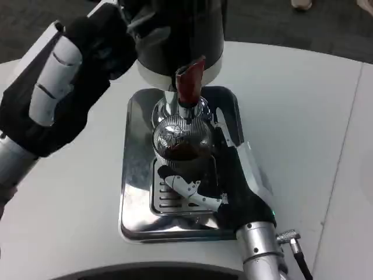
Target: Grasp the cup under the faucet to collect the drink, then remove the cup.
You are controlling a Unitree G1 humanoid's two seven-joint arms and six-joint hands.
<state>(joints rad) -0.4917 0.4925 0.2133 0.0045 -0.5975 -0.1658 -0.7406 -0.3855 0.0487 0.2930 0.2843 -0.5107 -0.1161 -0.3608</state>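
- Cup (182, 140): clear glass, standing upright on the drip tray (137, 175) directly beneath the faucet (189, 81); dark drink is showing inside, filling roughly the lower part.
- Right hand (224, 181): reaching in from the lower right and wrapping around the cup's right side, one finger crossing in front of its base; it is still open, about to close on the cup.
- Left hand (58, 93): raised at the upper left, against the side of the dark dispenser (175, 35); whether it is pressing or gripping anything there cannot be told, as the fingertips are lying out of sight.
- Faucet lever: red-brown, sitting just above the cup's mouth; no stream can be made out.
- Tray: polished metal with a slotted grate, resting on the white surface (303, 116).
- Step in hand, as judged: the collecting stage, the cup standing under the spout, about to be grasped.
- Next move, as judged: the right hand closing on the cup and the flow needing to stop, then the cup being drawn out level toward the robot, clearing the spout and the tray rim without tipping.
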